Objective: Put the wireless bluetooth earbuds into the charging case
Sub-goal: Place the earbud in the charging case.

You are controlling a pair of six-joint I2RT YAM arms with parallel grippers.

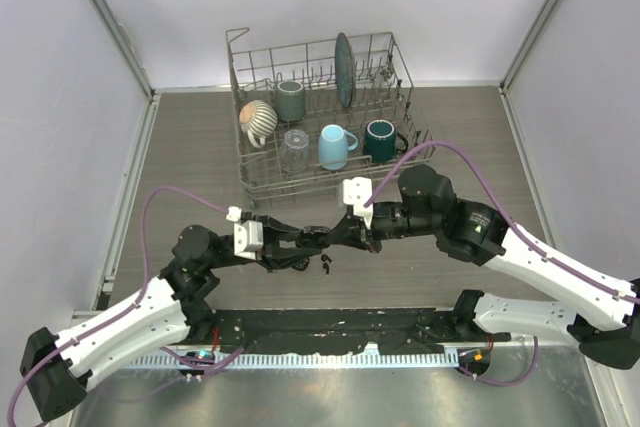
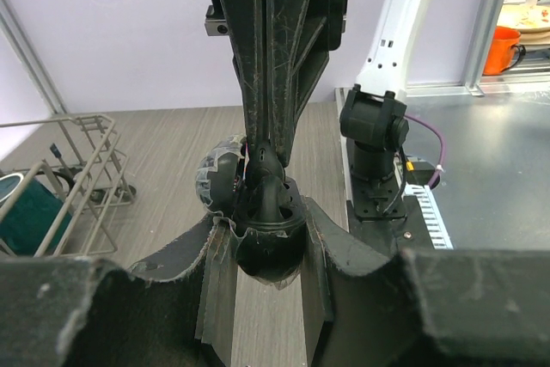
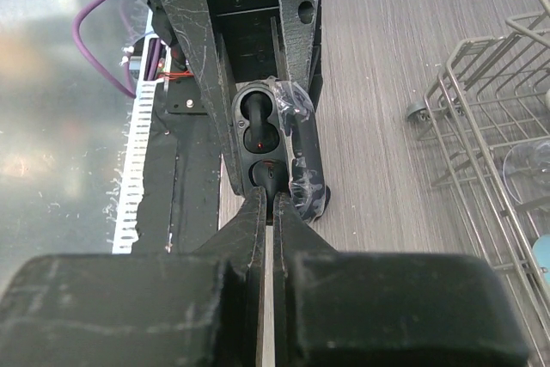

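L gripper (image 2: 269, 251) clamps the open charging case (image 3: 262, 139) above the table (image 1: 200, 147), near its centre. R gripper (image 3: 271, 208) has jaws closed, w/ tips on an earbud (image 3: 267, 174) in the case slot. Two other earbuds lie on the table nearby.

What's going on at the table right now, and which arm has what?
The left tool is clamped on the open charging case. The right tool is shut, with its tips against an earbud in one slot of the case. Whether it is pinching or just pressing the earbud is unclear. The other slot already holds the second earbud.
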